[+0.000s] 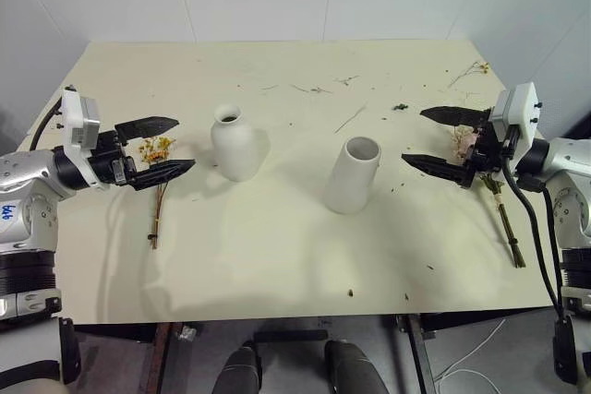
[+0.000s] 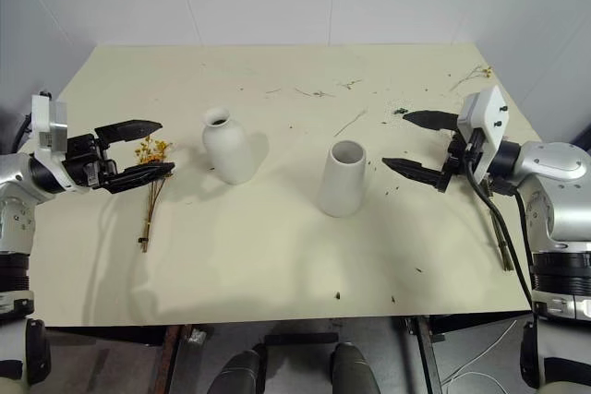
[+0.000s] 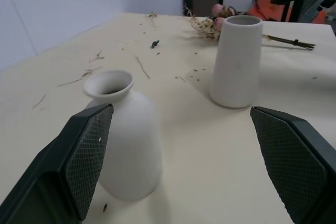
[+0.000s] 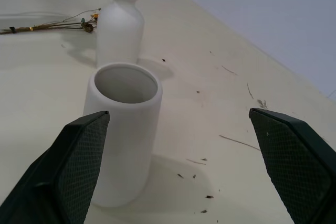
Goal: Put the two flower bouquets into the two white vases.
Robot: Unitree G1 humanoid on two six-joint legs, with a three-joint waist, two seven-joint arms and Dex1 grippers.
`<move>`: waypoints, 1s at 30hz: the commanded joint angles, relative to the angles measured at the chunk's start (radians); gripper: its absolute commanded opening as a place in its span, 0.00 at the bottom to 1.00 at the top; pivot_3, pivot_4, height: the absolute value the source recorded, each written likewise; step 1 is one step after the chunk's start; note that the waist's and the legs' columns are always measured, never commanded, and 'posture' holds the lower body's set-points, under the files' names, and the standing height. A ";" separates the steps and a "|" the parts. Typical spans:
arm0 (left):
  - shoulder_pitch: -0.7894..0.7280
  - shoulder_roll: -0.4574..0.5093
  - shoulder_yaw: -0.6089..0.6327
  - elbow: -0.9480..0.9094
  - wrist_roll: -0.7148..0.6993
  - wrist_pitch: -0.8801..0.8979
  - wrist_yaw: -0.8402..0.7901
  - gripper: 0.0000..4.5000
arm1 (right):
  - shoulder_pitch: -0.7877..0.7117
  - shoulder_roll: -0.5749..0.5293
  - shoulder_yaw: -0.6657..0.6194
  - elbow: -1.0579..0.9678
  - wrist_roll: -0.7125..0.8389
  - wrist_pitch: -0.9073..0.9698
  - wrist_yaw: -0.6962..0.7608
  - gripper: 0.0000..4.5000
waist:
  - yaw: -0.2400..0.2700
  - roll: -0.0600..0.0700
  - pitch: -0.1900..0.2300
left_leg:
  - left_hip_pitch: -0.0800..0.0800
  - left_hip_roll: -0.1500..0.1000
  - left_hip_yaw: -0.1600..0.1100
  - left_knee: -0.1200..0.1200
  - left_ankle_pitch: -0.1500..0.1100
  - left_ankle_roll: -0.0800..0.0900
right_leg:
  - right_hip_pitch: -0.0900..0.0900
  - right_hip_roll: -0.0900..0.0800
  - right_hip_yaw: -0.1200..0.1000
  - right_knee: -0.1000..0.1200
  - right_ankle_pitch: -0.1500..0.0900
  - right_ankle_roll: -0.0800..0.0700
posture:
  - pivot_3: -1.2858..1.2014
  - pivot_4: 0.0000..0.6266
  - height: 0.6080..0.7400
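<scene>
Nothing picked up yet; both bouquets lie flat on the tabletop (image 1: 277, 256).

Left end effector (image 1: 164, 148): wide, empty, level, pointing inward, hovering above the small yellow bunch (image 1: 156, 149), whose stems run toward the near edge. To grab it well, drop lower and pinch the stems just below the flowers.

Narrow-neck vase (image 1: 234, 143) stands left of centre and the wide-mouth vase (image 1: 353, 174) right of centre, both upright and apart. I'd send the thin bunch to the narrow neck.

Right end effector (image 1: 434, 139): wide, empty, level, pointing inward above the pink rose bouquet (image 1: 464, 139); grip mid-stem.
</scene>
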 commanded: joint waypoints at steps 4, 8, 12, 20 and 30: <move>-0.019 -0.023 0.005 -0.063 -0.039 0.003 0.001 0.99 | -0.004 -0.069 -0.047 0.089 -0.003 0.043 0.011 1.00 | 0.000 0.000 0.000 | 0.000 0.000 0.000 0.000 0.000 0.000 | 0.000 0.000 0.000 0.000 0.000 0.000 | 0.52 0.24 1.00; -0.022 -0.047 -0.009 -0.134 -0.064 0.037 0.007 0.99 | -0.034 -0.169 -0.045 0.204 -0.067 0.079 -0.011 1.00 | 0.000 0.000 0.000 | 0.000 0.000 0.000 0.000 0.000 0.000 | 0.000 0.000 0.000 0.000 0.000 0.000 | 0.52 0.24 1.00; -0.026 -0.077 -0.033 -0.209 -0.085 0.062 0.023 0.99 | -0.088 -0.268 0.002 0.354 -0.155 0.147 -0.038 1.00 | 0.002 0.002 0.001 | 0.000 -0.001 0.001 0.001 0.000 0.000 | 0.000 0.000 0.001 0.000 0.000 0.000 | 0.52 0.24 1.00; -0.004 -0.112 -0.062 -0.334 -0.113 0.105 0.071 0.99 | -0.227 -0.308 0.193 0.596 -0.359 0.352 -0.036 1.00 | -0.009 0.004 0.002 | 0.002 0.000 0.004 0.001 0.000 0.000 | -0.001 0.000 0.003 0.000 0.000 0.000 | 0.52 0.24 1.00; 0.054 -0.116 -0.044 -0.413 -0.133 0.124 0.119 0.99 | -0.392 -0.192 0.307 0.874 -0.495 0.377 -0.035 1.00 | -0.007 0.004 0.002 | 0.003 0.000 0.008 0.002 0.000 0.000 | 0.000 0.000 0.006 0.000 0.001 0.001 | 0.52 0.24 1.00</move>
